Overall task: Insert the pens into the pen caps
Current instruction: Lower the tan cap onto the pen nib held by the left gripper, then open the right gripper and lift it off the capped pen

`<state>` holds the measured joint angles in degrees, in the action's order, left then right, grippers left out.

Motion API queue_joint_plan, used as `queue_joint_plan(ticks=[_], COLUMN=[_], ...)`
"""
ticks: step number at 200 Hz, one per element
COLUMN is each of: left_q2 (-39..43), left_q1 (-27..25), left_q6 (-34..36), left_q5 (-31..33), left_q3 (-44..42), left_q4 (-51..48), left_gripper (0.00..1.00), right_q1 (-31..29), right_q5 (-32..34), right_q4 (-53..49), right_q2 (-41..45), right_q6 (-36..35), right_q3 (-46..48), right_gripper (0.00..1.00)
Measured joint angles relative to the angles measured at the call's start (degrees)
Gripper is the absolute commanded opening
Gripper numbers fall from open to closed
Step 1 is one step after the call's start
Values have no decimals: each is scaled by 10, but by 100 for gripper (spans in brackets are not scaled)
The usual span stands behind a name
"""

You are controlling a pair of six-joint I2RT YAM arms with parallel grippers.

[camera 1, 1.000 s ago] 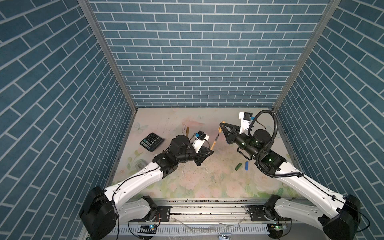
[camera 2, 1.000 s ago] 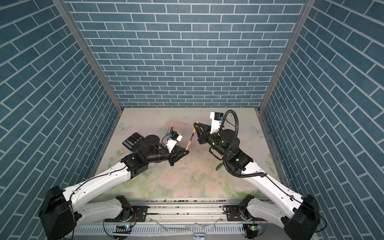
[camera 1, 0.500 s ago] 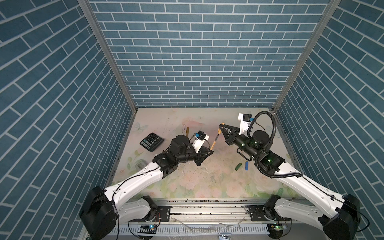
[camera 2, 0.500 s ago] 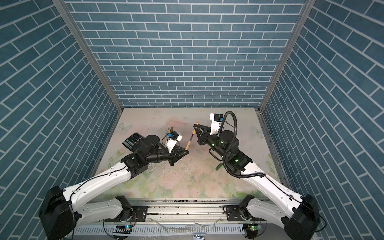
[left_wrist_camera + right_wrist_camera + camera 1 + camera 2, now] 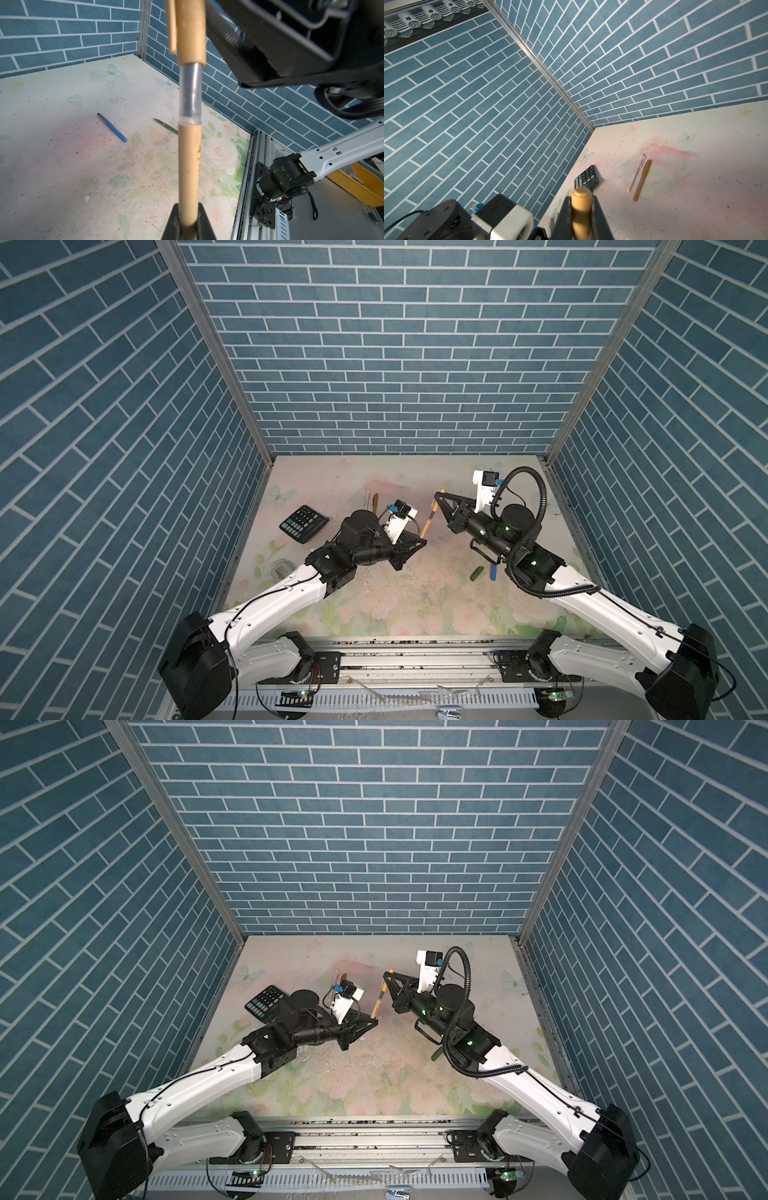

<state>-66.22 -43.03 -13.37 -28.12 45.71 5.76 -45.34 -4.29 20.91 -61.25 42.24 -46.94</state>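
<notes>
My left gripper (image 5: 422, 541) (image 5: 188, 226) is shut on the lower end of a gold-brown pen (image 5: 189, 166) (image 5: 428, 521). The pen points up and back toward my right gripper (image 5: 439, 493) (image 5: 581, 207), which is shut on a gold-brown pen cap (image 5: 190, 31) (image 5: 581, 199). The pen's tip is inside the cap, with its grey clear neck showing below the cap's rim. A blue pen (image 5: 112, 127) and a dark green pen (image 5: 166, 126) lie uncapped on the table. At the back left lie a pink pen (image 5: 636, 172) and a second gold-brown pen (image 5: 641, 179), both capped.
A black calculator (image 5: 303, 524) (image 5: 586, 179) lies at the left of the floral table (image 5: 374, 597). Short blue (image 5: 493, 571) and green (image 5: 476, 573) lengths show beside my right forearm. Blue brick walls close in the left, back and right sides.
My right gripper has edged the cap slightly toward the pen. The left arm has hardly moved.
</notes>
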Motion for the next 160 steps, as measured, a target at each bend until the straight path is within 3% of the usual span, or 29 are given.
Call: queue_joint_plan(ticks=[55,124,160], left_q2=[0,-40,-47], left_q1=[6,6,16], left_q6=[-29,-28,-12], left_q5=[-1,10,15], left_q3=[2,95,87], left_q4=[9,-27,39], left_gripper=[0,0,0], right_q1=[-6,-2,-9], right_q5=[-12,16,0], right_q4=[12,10,-50], right_q2=[-11,-13,-14], right_q6=[4,-30,-38], right_q3=[5,-35,-63], right_gripper=[11,16,29])
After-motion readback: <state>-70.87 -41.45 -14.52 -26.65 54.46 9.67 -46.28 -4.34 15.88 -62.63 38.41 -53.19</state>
